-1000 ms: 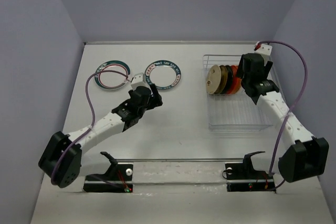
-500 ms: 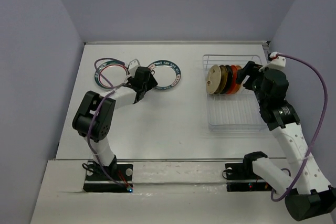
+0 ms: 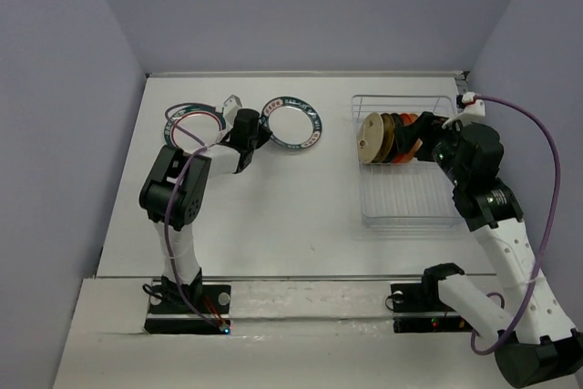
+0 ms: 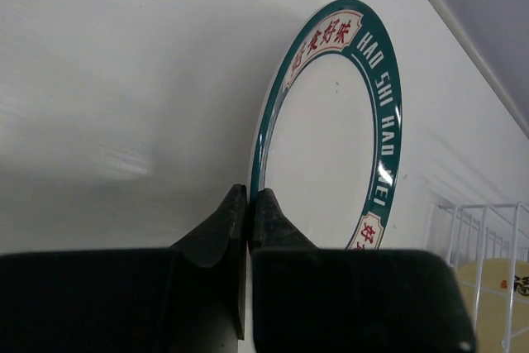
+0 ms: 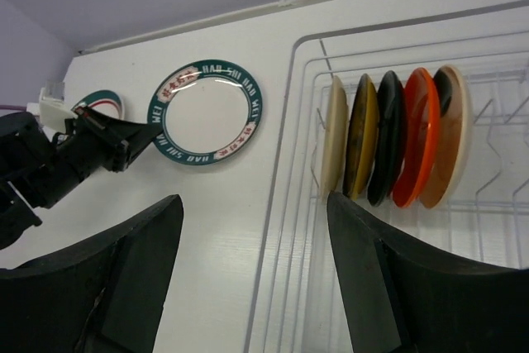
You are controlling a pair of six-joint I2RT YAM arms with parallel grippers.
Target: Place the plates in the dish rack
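My left gripper (image 4: 250,196) is shut on the left rim of a white plate with a green-and-red patterned rim (image 4: 331,138), which sits on the table at the back centre (image 3: 291,123). A second patterned plate (image 3: 193,127) lies to its left, partly behind the left arm and cable. The white wire dish rack (image 3: 410,198) stands at the right. In it stand a cream plate (image 5: 333,142), an amber one (image 5: 362,138), a black one (image 5: 388,142), an orange one (image 5: 417,138) and another cream one (image 5: 450,134). My right gripper (image 5: 252,212) hovers open and empty over the rack.
Grey walls close in the table on the left, back and right. A purple cable loops over the left arm across the second patterned plate. The rack's near rows of tines hold no plates.
My left gripper reached to the right patterned plate and shut on its rim; the plate shifted slightly. The right arm rose over the rack, its gripper still open.
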